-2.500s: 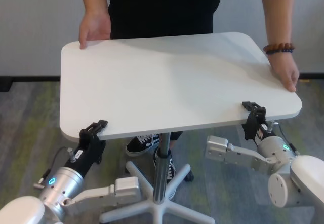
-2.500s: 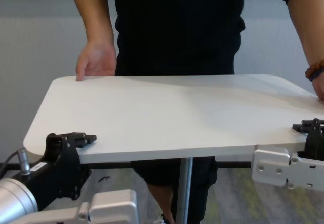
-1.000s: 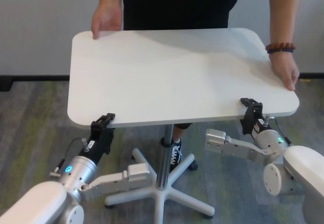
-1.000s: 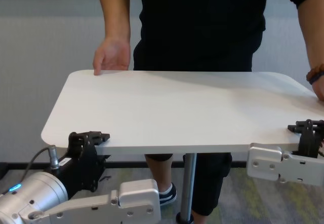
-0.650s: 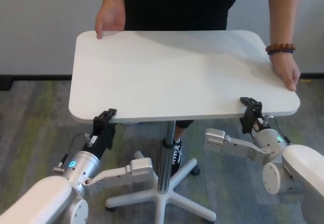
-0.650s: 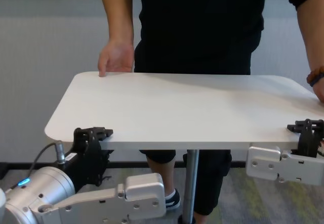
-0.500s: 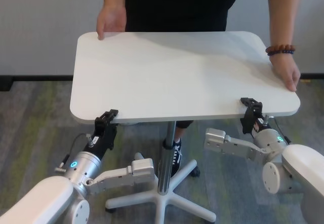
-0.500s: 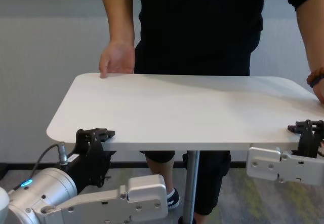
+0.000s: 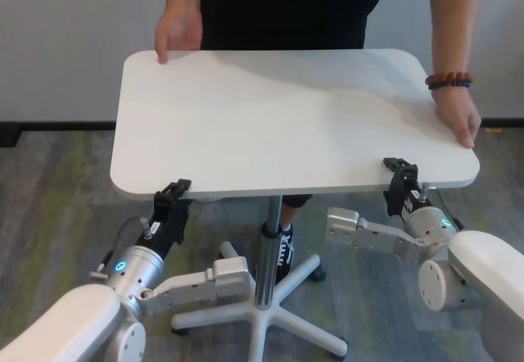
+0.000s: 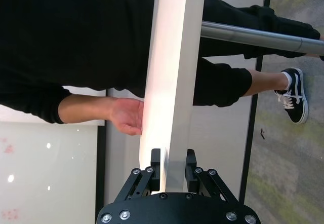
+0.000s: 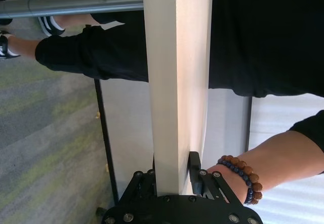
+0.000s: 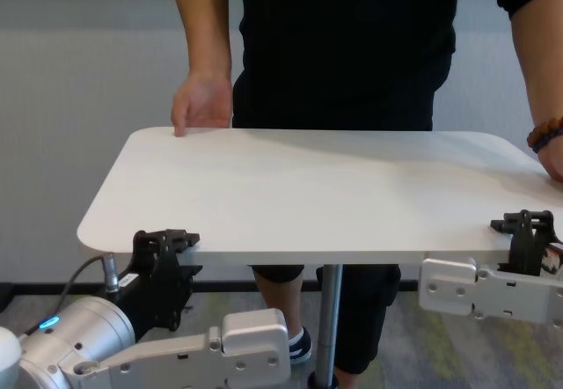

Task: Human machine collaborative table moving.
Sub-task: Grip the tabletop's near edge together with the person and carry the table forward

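The white table point(image 9: 286, 116) stands on a silver pole point(image 9: 267, 247). The human point(image 9: 291, 6), in black, stands at the far side with one hand on the far left corner point(image 9: 176, 33) and the braceleted hand on the right edge point(image 9: 458, 116). My left gripper point(image 9: 170, 192) is shut on the near edge at the left, also in the chest view point(image 12: 167, 241) and the left wrist view point(image 10: 173, 167). My right gripper point(image 9: 399, 174) is shut on the near edge at the right, also in the chest view point(image 12: 522, 226) and the right wrist view point(image 11: 174, 169).
The table's white star base point(image 9: 270, 317) stands on grey-green carpet between my arms. The human's sneaker point(image 9: 282, 243) is behind the pole. A grey wall with a dark baseboard point(image 9: 49, 124) runs behind.
The table, with both grippers clamped on it, has shifted right and away over the earlier frames, then slightly back left in the last half second. The human moved with it.
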`<state>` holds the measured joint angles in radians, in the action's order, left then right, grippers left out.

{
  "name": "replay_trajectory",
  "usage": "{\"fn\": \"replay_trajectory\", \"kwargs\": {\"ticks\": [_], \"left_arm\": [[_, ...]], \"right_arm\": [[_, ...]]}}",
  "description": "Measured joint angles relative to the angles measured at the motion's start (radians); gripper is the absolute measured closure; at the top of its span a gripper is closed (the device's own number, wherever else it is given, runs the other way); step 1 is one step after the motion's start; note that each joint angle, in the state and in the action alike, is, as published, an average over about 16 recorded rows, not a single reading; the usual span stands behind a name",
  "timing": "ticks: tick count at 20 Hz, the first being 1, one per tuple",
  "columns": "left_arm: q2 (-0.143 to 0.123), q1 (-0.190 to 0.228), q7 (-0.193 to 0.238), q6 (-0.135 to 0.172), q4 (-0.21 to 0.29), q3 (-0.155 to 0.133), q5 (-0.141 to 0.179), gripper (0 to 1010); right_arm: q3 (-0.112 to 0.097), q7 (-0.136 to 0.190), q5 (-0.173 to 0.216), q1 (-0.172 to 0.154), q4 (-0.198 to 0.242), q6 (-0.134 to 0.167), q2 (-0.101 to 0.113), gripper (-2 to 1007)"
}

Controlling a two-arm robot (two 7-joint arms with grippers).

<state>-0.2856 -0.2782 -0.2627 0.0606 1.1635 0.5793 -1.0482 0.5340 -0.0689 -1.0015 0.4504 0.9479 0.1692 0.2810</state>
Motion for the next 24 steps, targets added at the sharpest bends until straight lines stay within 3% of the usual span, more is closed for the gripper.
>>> {"fn": "replay_trajectory", "kwargs": {"ticks": [24], "left_arm": [[0.022, -0.041, -0.018, -0.01, -0.07, 0.016, 0.008, 715]], "right_arm": [[0.023, -0.014, -0.001, 0.037, -0.069, 0.001, -0.019, 714]]}}
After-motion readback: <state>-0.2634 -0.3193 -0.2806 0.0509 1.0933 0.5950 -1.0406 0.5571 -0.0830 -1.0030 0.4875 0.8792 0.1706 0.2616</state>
